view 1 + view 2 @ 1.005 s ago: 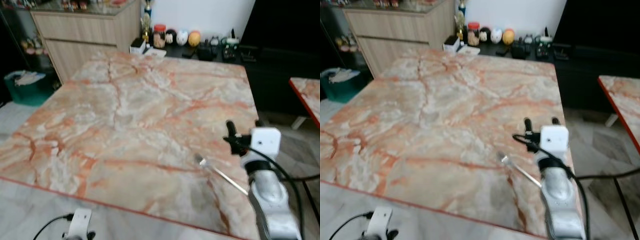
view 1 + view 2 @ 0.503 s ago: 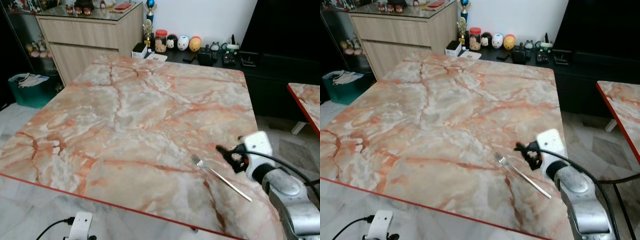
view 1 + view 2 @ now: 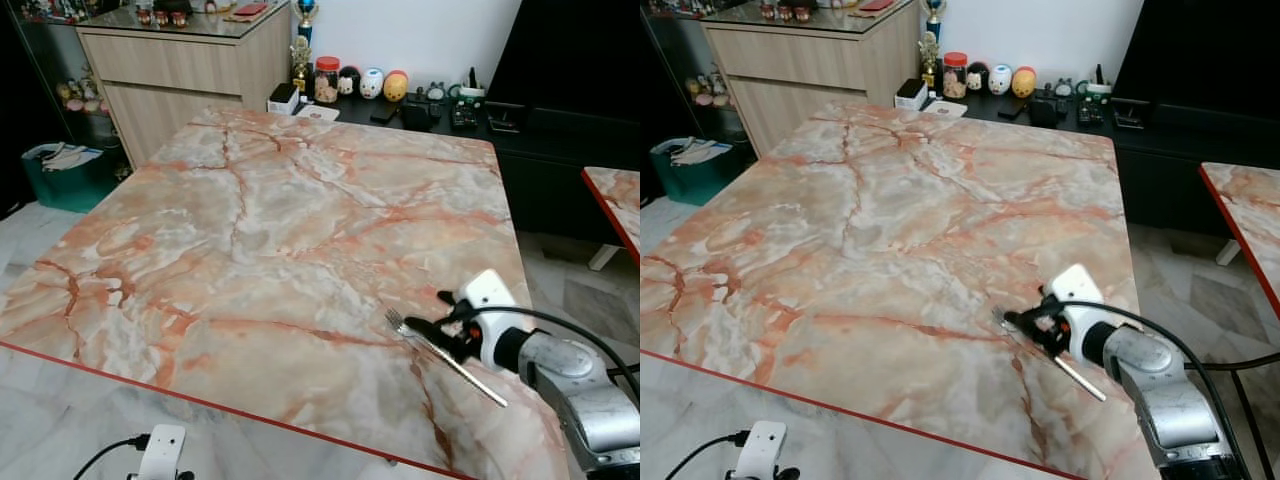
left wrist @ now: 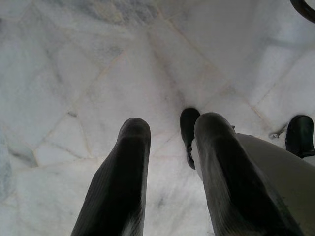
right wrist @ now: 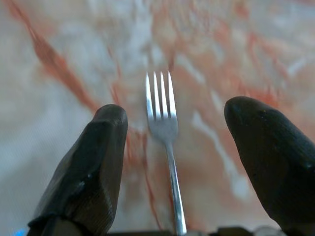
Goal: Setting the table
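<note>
A fork [image 3: 440,350] lies flat on the pink marble tabletop [image 3: 280,230], near its edge at about 4 o'clock. Its prongs point toward 10 o'clock. The right gripper [image 3: 425,332] is low over the fork, with its two black fingers [image 5: 83,167] spread wide, one on each side of the handle. They are not pinching it. I think the robot is about to pick up the fork. Next it may need to move back along the handle, staying low, to grasp it. The left gripper [image 4: 167,162] hangs over the white floor [image 4: 74,64], fingers a little apart, holding nothing.
</note>
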You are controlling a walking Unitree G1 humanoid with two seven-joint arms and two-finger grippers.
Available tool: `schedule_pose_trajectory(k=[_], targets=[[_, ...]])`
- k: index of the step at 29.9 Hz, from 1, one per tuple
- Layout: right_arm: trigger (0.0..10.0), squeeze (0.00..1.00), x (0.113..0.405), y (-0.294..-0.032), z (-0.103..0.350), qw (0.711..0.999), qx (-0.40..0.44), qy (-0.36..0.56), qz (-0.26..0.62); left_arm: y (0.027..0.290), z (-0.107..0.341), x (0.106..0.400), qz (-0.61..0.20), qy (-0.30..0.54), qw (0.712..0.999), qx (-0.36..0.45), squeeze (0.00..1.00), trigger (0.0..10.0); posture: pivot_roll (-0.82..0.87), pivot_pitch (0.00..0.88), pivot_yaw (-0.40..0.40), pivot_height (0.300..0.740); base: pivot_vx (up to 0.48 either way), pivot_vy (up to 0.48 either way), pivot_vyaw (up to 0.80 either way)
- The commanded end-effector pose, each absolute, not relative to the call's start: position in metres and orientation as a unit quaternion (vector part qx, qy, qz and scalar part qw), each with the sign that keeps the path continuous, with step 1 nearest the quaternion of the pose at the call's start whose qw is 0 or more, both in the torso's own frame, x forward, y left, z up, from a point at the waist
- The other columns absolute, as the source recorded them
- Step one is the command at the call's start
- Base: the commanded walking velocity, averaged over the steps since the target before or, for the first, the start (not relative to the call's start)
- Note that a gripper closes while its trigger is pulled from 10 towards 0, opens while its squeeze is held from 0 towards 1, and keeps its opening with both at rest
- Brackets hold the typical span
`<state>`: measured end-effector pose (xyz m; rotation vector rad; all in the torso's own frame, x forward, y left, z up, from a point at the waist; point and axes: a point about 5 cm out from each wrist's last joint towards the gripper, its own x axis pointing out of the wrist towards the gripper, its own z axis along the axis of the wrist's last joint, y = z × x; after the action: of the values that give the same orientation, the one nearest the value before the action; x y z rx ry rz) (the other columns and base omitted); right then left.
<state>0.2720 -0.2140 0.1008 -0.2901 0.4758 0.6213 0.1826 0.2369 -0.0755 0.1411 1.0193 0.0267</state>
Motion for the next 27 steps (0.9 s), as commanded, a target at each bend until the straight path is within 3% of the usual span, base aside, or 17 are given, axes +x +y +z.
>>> schedule_pose_trajectory(k=[1,11,27], targets=[[10.0,0.00,0.271,-0.221,0.100,0.913,-0.150,0.239,0.295,0.239,-0.077,0.179,0.010,0.497,0.865,0.074,0.00,10.0,0.01,0.000,-0.021,0.740,0.000,0.000,0.00],[10.0,0.00,0.266,-0.244,0.095,0.908,-0.140,0.268,0.290,0.239,-0.076,0.180,0.005,0.497,0.865,0.076,0.00,10.0,0.02,0.000,-0.023,0.740,0.000,0.000,0.00],[10.0,0.00,0.256,-0.248,0.073,0.906,-0.109,0.292,0.287,0.240,-0.076,0.181,-0.001,0.499,0.863,0.081,0.00,10.0,0.01,0.000,-0.016,0.740,0.000,0.000,0.00]])
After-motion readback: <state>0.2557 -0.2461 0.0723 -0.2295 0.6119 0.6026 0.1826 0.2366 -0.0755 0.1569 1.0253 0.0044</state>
